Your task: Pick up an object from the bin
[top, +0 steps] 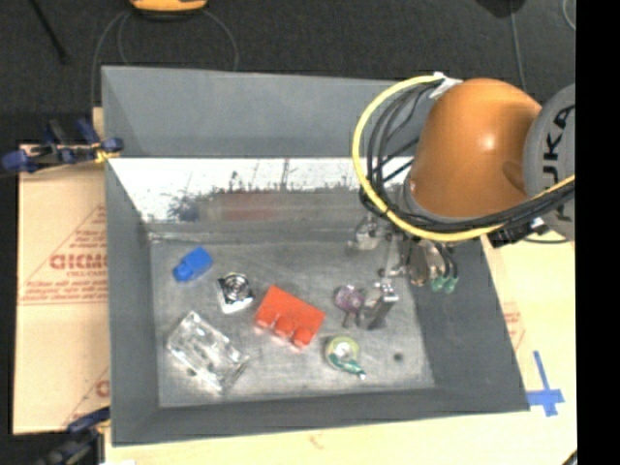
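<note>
In the bin (455, 356), my gripper (374, 310) hung just right of a purple piece (346, 298); grip state I couldn't tell.

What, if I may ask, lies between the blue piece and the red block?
In the camera view, a small silver thing lies between them.

Red block (289, 317), blue piece (192, 265) — grey bin (291, 114)
</note>
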### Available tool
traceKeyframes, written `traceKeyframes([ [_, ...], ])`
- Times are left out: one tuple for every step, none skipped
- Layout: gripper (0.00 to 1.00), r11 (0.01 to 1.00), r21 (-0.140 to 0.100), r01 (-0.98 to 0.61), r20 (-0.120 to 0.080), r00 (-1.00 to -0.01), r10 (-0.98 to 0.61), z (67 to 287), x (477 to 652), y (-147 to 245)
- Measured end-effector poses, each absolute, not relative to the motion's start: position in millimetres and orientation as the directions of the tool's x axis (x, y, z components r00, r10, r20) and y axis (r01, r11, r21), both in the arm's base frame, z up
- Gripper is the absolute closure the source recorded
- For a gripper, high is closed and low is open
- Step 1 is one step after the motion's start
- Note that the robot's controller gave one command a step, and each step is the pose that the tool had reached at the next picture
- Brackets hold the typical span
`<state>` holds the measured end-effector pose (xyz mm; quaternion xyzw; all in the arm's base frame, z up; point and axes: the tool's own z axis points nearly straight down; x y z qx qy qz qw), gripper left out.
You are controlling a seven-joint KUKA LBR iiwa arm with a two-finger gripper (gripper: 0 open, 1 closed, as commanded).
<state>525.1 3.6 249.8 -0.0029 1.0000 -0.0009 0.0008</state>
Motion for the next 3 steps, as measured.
traceKeyframes([
  [0.0, 0.996, 0.001, -0.084, 0.002, -0.996, -0.084, 78, 525.8, -2],
  [0.0, 0.992, -0.007, -0.124, -0.013, -0.992, -0.125, 77, 525.8, 44],
  [1.0, 0.993, -0.005, -0.121, -0.011, -0.993, -0.121, 79, 526.0, 44],
])
